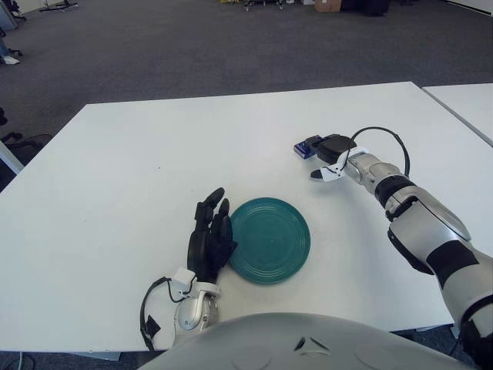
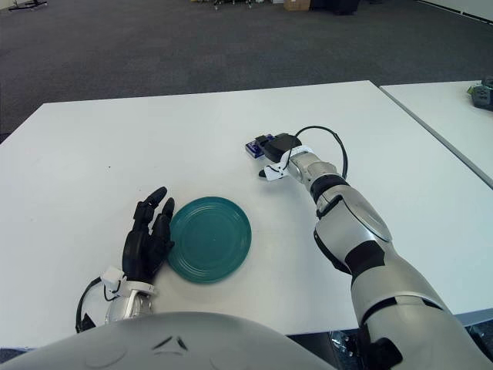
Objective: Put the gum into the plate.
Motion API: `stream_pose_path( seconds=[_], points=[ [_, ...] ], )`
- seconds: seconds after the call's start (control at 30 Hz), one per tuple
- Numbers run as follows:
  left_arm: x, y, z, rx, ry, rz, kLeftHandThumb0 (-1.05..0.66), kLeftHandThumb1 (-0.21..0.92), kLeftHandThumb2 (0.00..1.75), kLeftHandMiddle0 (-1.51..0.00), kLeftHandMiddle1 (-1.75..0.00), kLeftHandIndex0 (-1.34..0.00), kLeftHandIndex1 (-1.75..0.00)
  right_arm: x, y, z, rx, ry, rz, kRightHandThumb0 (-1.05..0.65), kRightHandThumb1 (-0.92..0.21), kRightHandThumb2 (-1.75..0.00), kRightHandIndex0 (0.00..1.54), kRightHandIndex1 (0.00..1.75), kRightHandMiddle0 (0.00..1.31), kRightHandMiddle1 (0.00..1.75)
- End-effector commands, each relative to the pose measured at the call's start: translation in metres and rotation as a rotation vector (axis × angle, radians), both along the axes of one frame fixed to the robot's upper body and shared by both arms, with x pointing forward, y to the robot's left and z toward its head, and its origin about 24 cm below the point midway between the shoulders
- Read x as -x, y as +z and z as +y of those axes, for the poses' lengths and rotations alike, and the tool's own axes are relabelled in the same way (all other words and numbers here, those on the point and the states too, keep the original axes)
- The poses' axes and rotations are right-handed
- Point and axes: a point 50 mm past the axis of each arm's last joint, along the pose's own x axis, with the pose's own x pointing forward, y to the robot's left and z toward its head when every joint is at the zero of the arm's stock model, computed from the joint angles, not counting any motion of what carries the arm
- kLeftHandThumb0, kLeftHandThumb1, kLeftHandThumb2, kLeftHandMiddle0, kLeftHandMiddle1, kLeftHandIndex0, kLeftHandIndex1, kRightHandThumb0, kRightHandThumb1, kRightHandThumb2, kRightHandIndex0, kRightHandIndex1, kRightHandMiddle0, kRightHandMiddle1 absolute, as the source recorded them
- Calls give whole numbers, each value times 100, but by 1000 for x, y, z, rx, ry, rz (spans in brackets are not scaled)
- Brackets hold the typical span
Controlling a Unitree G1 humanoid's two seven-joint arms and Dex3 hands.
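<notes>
Right hand (image 1: 330, 151) reaches out over the far right part of the white table (image 1: 115, 193), fingers over the near end of the gum pack (image 1: 307, 146). The pack is a small blue box; only its far-left end shows past the dark fingers. Whether it is lifted or sits on the table cannot be told, but the grip looks open.

The pack lies at the hand's own fingertips, toward the robot's left and slightly away from the body. Long axis cannot be read with certainty; what shows runs roughly left-right, in line with the forearm's reach.

The teal plate (image 1: 268, 240) sits nearer the body, down and to the left of the right hand, well apart from the gum. The coming move, as I judge it, is a carry back toward the torso and leftward, ending over the plate's centre. Right hand is the one at the gum; left hand is far from it.

Left hand (image 1: 209, 240) shows just beside the plate's left rim, black fingers extended and loosely together, holding nothing. Fingertips appear to touch or nearly touch the rim; cannot say which.

Nothing stands on the table between gum and plate; the path looks unobstructed. A black cable (image 1: 385, 140) loops above the right wrist. A second white table (image 1: 466, 104) sits off to the right, and grey carpet floor (image 1: 192, 46) lies beyond.
</notes>
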Motion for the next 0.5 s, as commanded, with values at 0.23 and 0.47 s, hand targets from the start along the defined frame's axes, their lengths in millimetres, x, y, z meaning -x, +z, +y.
stream_pose_path(
  seconds=[0.23,0.47],
  points=[
    [-4,-6,-6,50,19,43,-82,92,73,-33,-1,0,-75,21,-32,-12,81,-19,167,-93,-92,-81,23,0,0,61],
    [-4,-5,-8,57,28,42,-82,92,74,-34,-1,0,-79,25,-34,-18,92,-4,178,-91,-92,-82,23,0,0,63]
  ],
)
